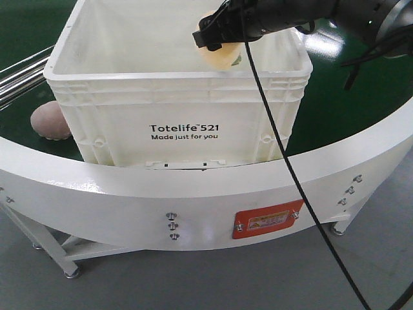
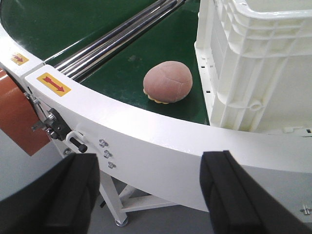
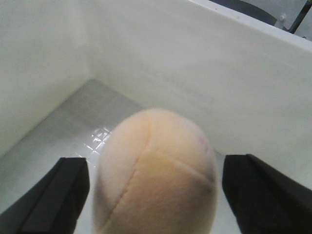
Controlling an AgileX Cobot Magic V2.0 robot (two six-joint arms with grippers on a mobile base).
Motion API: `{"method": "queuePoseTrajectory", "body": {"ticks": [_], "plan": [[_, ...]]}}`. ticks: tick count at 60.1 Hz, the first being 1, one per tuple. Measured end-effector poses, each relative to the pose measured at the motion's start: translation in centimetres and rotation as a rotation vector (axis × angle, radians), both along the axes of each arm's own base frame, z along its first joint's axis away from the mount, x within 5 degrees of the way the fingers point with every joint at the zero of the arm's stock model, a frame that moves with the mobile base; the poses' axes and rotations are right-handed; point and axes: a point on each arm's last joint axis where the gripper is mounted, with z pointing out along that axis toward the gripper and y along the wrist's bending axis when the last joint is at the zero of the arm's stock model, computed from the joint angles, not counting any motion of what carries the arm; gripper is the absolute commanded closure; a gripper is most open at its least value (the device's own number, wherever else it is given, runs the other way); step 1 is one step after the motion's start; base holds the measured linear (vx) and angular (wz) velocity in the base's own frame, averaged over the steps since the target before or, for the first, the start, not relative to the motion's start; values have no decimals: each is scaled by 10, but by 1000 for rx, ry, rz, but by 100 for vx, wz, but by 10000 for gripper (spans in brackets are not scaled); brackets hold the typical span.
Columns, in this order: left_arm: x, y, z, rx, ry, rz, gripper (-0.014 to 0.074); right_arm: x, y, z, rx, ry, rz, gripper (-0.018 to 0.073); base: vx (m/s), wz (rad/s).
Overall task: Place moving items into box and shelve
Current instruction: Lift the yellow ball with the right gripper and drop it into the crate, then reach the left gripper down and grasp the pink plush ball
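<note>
The box, a white crate [image 1: 174, 97] printed "Totelife 521", stands on the green belt. My right gripper [image 1: 216, 40] hangs over its open top at the right side. The yellow-orange item [image 1: 221, 57] is just under it, inside the rim. In the right wrist view this item [image 3: 156, 175] sits between the fingers with a gap on each side, the jaws open, above the crate floor [image 3: 73, 122]. The pinkish-beige item [image 2: 167, 82] lies on the belt left of the crate [image 2: 253, 63]. My left gripper [image 2: 151, 195] is open and empty, low in front of the conveyor rim.
A curved white conveyor frame [image 1: 193, 200] rings the green belt [image 2: 73, 24]. Metal rails [image 2: 117, 36] run along the belt behind the pink item. A black cable [image 1: 290, 174] hangs across the front of the crate. An orange-brown panel [image 2: 14, 122] is at the left.
</note>
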Motion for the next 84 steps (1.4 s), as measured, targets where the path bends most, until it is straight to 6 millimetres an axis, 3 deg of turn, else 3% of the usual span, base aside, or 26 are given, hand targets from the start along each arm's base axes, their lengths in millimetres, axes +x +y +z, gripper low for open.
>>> {"method": "queuePoseTrajectory", "body": {"ticks": [9,17,28,34,45,57,66,84], "plan": [[2,0,1,4,3,-2,-53,-7,-5,16,-10,-46,-1,-159,0,0],[17,-1,-4,6,61,-4,-93,-31,-21,51,-17,-76,-43,-124,0,0],[58,-1,-19,20,217,-5,-85,-82,-58,100,-12,-46,-206,-64,0,0],[90,0,-17,49,284,-5,-81,-107,-73,113,-8,-56,-234,-46,0,0],[155,5,-18,132,391,-20,-62,-153,-95,95,-21,-38,-239,-32,0,0],[218,27,-33,80,484,-23,-26,-183,-109,78,-20,-67,-229,-24,0,0],[257,40,-60,-78,541,-100,-20,-191,-113,79,-9,-87,-227,-24,0,0],[317,39,-111,-253,531,-202,-18,-191,-113,79,-4,-93,-226,-24,0,0]]}}
